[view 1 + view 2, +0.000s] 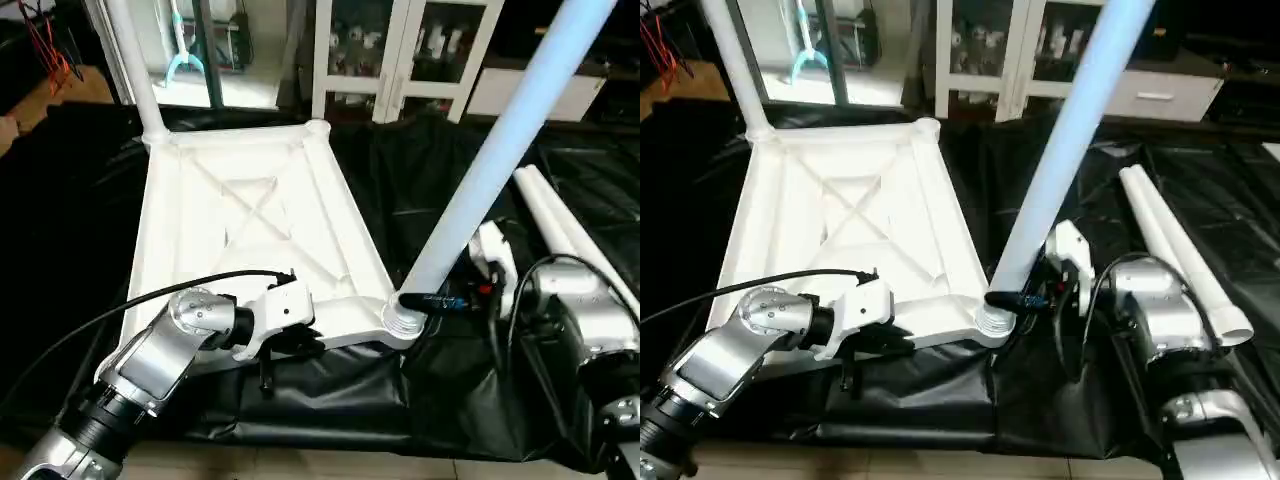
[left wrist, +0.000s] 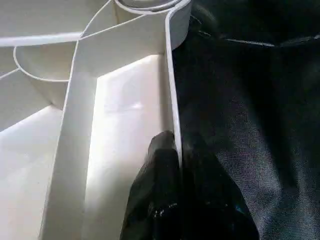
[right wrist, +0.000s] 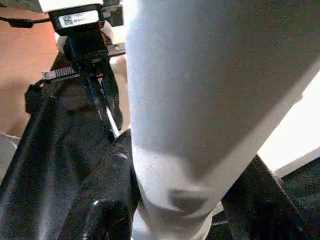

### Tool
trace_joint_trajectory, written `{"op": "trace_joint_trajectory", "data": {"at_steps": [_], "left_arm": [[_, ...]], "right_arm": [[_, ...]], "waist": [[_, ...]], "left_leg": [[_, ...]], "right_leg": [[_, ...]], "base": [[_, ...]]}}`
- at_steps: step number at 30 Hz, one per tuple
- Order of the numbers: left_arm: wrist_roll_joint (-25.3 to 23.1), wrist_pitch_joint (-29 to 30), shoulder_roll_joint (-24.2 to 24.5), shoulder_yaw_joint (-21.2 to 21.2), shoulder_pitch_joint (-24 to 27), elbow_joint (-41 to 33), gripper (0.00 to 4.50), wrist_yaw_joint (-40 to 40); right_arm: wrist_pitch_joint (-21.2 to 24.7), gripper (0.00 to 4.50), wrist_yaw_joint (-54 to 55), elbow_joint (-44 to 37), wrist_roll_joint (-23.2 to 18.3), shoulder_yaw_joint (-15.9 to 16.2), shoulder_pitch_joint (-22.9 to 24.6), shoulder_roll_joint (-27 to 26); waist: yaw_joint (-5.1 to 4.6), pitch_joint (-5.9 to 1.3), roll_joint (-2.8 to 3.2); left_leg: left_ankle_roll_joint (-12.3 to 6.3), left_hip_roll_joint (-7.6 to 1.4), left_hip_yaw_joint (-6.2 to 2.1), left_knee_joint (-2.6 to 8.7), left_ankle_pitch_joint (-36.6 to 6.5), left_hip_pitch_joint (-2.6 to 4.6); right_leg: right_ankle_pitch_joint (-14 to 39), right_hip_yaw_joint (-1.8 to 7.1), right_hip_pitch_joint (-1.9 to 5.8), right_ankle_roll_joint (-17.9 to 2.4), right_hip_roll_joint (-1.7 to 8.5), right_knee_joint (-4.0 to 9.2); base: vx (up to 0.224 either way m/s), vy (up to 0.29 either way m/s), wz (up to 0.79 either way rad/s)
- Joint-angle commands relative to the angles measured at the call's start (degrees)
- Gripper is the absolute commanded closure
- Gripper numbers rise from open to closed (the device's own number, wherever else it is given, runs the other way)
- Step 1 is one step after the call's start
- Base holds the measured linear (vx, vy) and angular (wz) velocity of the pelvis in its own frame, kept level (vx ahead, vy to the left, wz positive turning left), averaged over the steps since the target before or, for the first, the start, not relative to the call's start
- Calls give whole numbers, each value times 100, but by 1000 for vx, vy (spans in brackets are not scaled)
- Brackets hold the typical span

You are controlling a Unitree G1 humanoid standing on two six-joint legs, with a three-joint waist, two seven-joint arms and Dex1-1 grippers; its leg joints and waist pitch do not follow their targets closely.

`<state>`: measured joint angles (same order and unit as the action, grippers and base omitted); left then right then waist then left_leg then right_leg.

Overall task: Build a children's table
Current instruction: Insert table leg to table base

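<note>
The white tabletop (image 1: 250, 200) lies underside up on the black cloth, its X ribs showing. One white leg (image 1: 130, 60) stands upright in the far left corner socket. A second leg (image 1: 500, 150) leans in the near right corner socket (image 1: 400, 318). My right gripper (image 1: 445, 298) is shut around this leg just above the socket, with a black finger (image 3: 100, 200) on each side of the tube. My left gripper (image 1: 290, 348) is shut on the thin near rim (image 2: 172, 90) of the tabletop, its fingertips (image 2: 160, 160) pinching the wall a short way from that socket.
Two loose white legs (image 1: 560, 225) lie side by side on the black cloth (image 1: 90, 210) to the right, beside my right forearm. A black cable (image 1: 150, 295) loops over the tabletop's near left part. White glass-fronted cabinets (image 1: 400, 50) stand behind the work.
</note>
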<state>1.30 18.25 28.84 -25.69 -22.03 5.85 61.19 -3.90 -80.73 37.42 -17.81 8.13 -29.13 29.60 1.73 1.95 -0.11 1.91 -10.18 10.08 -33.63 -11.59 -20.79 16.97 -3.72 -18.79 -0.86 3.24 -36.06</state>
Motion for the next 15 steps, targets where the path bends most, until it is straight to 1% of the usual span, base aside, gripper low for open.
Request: {"op": "trace_joint_trajectory", "data": {"at_steps": [1,4,5,6,9,10,14,15], "left_arm": [[-11,-145,19,-138,-42,-68,450,346],[-13,-155,21,-145,-54,-52,450,348],[-11,-165,23,-147,-59,-40,450,349],[-12,-173,26,-150,-68,-26,450,353],[-13,-189,30,-159,-83,2,450,361],[-11,-190,33,-168,-90,9,450,363],[-11,-185,35,-180,-88,-3,450,364],[-12,-181,32,-184,-81,-9,450,365]], "right_arm": [[106,266,492,540,997,522,594,33],[166,266,497,460,981,527,657,5],[174,266,492,449,980,533,672,4],[196,266,467,437,983,555,691,10],[201,266,429,430,982,613,740,27],[175,266,439,434,987,639,768,25],[187,266,522,400,979,649,833,-17],[252,266,583,375,939,615,856,-51]], "waist": [[-89,-55,65],[-96,-64,63],[-107,-60,63],[-106,-54,70],[-113,-54,68],[-115,-47,79],[-116,-34,76],[-125,-11,76]], "left_leg": [[-212,-422,-139,454,-1360,100],[-191,-431,-148,470,-1337,108],[-202,-428,-151,475,-1337,99],[-199,-427,-151,479,-1361,99],[-188,-429,-150,485,-1423,106],[-171,-430,-151,492,-1469,104],[-124,-433,-158,514,-1599,112],[-70,-433,-164,535,-1770,118]], "right_leg": [[280,368,23,-1520,523,544],[140,366,29,-1498,510,538],[86,365,28,-1504,509,533],[102,364,25,-1502,511,538],[144,369,14,-1498,510,550],[172,370,9,-1492,510,556],[306,374,-1,-1445,508,573],[537,377,-19,-1409,511,594]], "base": [[0,0,0],[0,0,0],[0,0,0],[0,0,0],[0,0,0],[0,0,0],[0,0,0],[0,0,0]]}}
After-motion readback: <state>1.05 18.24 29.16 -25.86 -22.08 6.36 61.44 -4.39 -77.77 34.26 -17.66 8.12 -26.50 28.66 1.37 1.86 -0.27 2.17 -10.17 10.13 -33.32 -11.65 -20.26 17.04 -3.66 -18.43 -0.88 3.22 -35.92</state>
